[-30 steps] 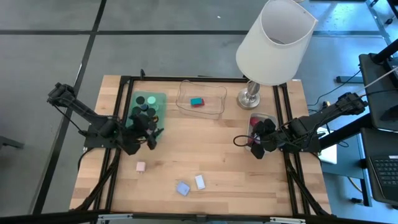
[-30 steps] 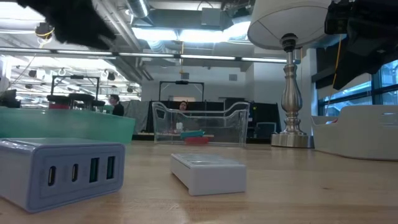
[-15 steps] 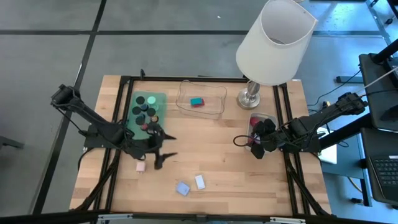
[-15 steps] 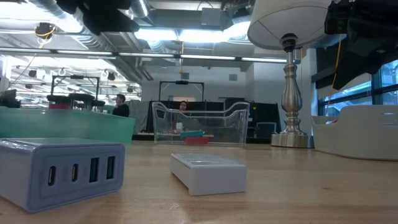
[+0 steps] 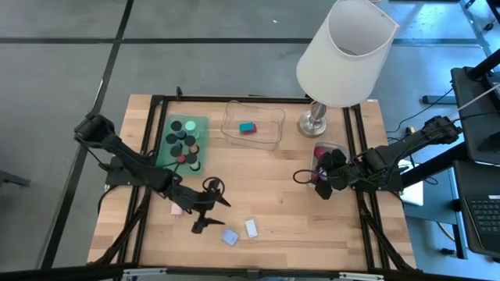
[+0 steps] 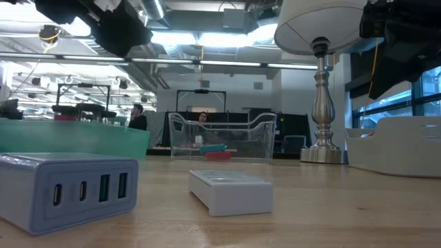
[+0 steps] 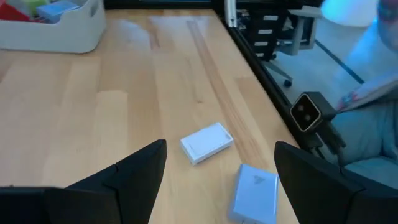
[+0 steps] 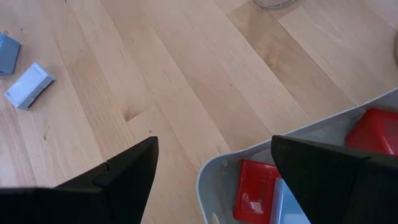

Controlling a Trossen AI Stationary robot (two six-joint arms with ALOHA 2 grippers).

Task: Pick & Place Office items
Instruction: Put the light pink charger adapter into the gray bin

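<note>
No text, label, brand, number or sign can be read in any view. The white charger (image 6: pixel 69 189) shows only four unmarked ports, and the white block (image 7: pixel 207 142) and the red blocks (image 8: pixel 255 190) in the tray carry nothing legible.

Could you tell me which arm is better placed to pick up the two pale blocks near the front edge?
The left: its open gripper hangs beside the white block and light-blue block, while the right gripper sits over the grey tray.
</note>
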